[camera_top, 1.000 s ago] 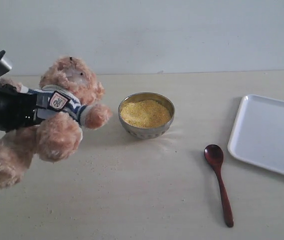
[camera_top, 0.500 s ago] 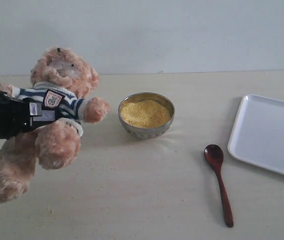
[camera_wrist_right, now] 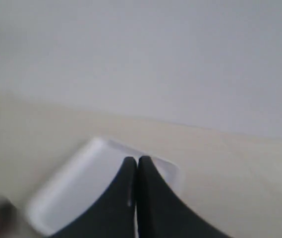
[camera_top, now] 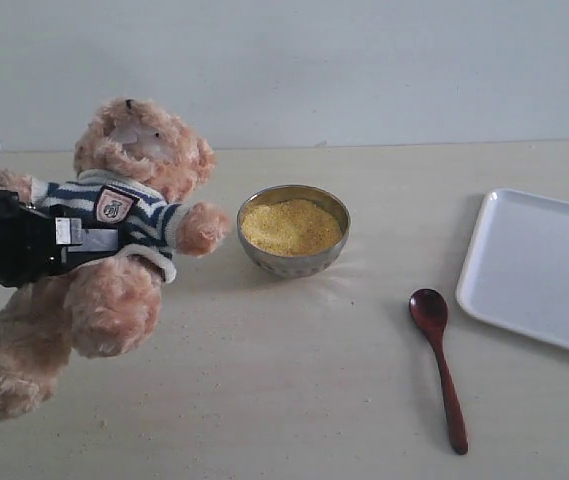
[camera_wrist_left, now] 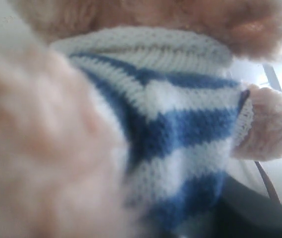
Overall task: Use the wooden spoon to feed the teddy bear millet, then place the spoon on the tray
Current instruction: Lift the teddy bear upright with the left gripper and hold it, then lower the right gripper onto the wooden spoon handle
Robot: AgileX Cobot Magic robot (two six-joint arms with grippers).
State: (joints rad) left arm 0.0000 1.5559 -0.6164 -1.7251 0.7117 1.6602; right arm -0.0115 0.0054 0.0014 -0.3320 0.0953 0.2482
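1. The table (camera_top: 264, 400) carries everything; the metal bowl (camera_top: 294, 262) stands on it toward the back.
2. The teddy bear (camera_top: 139, 150) leans left of the bowl, tilted, one paw reaching close to the bowl's rim without touching it.
3. The tray (camera_top: 534, 265) lies flat, well right of the bowl, with nothing on it.
4. The left gripper (camera_top: 99, 240) comes in from the side of the bear away from the bowl, partly closed, and clamps the bear's striped torso.
5. The right gripper (camera_wrist_right: 137, 171) has its jaws pressed together on nothing and is held short of the tray, pointing level toward it.
6. The millet (camera_top: 291, 227) fills the bowl.
7. The wooden spoon (camera_top: 439, 360) lies on the table in front and to the right of the bowl, just beside the tray, untouched.
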